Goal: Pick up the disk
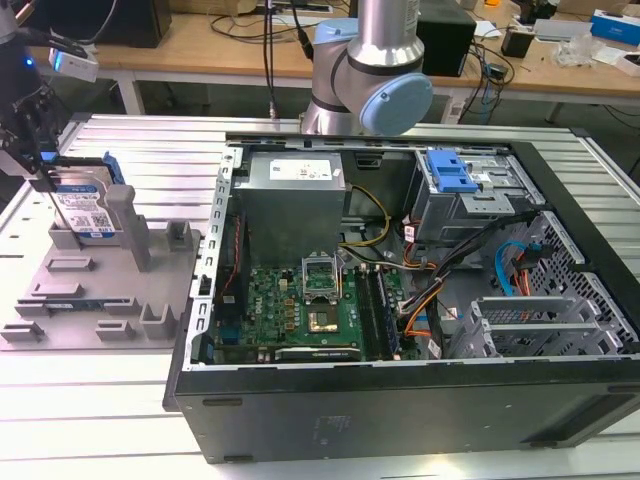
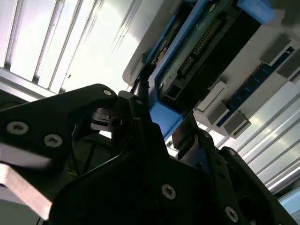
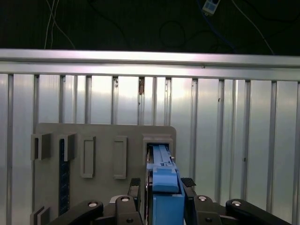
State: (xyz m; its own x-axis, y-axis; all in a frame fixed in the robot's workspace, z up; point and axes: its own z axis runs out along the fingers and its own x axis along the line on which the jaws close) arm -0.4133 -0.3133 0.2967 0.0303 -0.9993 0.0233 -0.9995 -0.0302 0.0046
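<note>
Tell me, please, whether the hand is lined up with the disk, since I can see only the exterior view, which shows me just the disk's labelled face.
Observer: In the first wrist view the disk is edge-on, and its blue rail runs through the middle of the hand.
Operator: Thank you. Is it free of the tray?
Observer: No. In that view its far end sits in a pocket of the grey tray.
Operator: And what is on its hidden face?
Observer: The second wrist view shows a dark circuit board with a row of connector pins.
</note>
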